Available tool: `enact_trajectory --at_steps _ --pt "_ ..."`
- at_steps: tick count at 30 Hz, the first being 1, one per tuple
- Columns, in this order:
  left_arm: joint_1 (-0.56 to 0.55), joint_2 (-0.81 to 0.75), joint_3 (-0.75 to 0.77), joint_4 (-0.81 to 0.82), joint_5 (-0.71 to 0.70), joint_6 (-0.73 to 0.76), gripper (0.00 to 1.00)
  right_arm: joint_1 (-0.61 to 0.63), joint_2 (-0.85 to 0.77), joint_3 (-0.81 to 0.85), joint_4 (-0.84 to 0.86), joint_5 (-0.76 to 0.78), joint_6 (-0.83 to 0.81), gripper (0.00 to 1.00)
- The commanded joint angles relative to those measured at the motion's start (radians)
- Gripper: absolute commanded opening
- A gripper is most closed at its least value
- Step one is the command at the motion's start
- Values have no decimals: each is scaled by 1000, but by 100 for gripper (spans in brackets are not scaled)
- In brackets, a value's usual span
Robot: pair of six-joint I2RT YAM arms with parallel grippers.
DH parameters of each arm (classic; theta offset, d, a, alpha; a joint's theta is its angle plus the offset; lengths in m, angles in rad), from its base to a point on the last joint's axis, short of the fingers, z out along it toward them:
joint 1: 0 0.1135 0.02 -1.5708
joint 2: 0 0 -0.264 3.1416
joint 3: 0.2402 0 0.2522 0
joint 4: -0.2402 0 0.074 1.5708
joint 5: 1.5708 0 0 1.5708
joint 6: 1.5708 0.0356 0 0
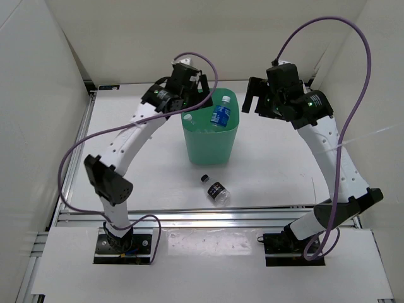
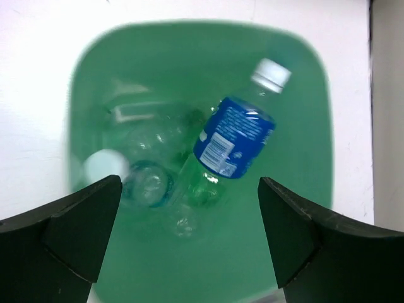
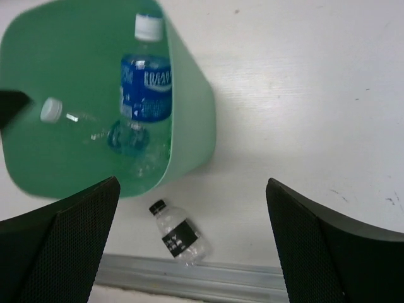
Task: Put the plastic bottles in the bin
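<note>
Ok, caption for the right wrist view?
Open right hand near the bin, blue-label bottle inside; black-capped bottle lies outside on the table.

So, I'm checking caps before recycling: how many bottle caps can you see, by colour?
White: 2, on the blue-label bottle and on a clear bottle in the bin.
Black: 1, on the short bottle on the table.
Total: 3 in view.

Bin [image 1: 208, 148] of smooth, faintly glossy mint-green plastic; blue-labelled bottle [image 2: 235, 136] of clear plastic with a glossy printed label and white plastic cap; short bottle [image 3: 178, 237] of clear shiny plastic, black cap, dark label; table [image 1: 278, 170] matt white, edged by a brushed-metal rail [image 1: 189, 218].
</note>
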Motion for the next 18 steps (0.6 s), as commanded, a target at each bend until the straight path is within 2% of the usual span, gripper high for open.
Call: enact_trajectory --at_steps 1,3,4,5,7,8,10,12,14,18 --pt "5 -270 49 0 -178 20 100 20 -70 -51 83 -157 -87 100" --pt "29 -390 -21 -12 -284 3 100 59 -104 -126 109 -228 -162 100" --pt "52 -432 -129 -12 -351 -12 100 114 -122 -171 129 -252 -232 100" --pt "94 -516 -193 -23 -420 -56 100 144 -165 -286 174 -267 -258 99" --pt "137 -594 -329 -6 -430 -68 100 238 -207 -417 230 -252 -292 99" --pt "157 -624 -445 -6 -421 -68 100 269 -234 -483 262 -252 -327 99" --pt "206 -689 -538 -6 -421 -77 100 347 -244 -648 339 -221 -358 97" --pt "227 -729 -667 -6 -405 -92 100 381 -244 -737 395 -232 -416 93" --pt "236 -749 -782 -32 -444 -117 100 421 -230 -842 500 -243 -447 93" --pt "250 -772 -908 -25 -400 -138 100 430 -106 -878 616 -252 -447 92"
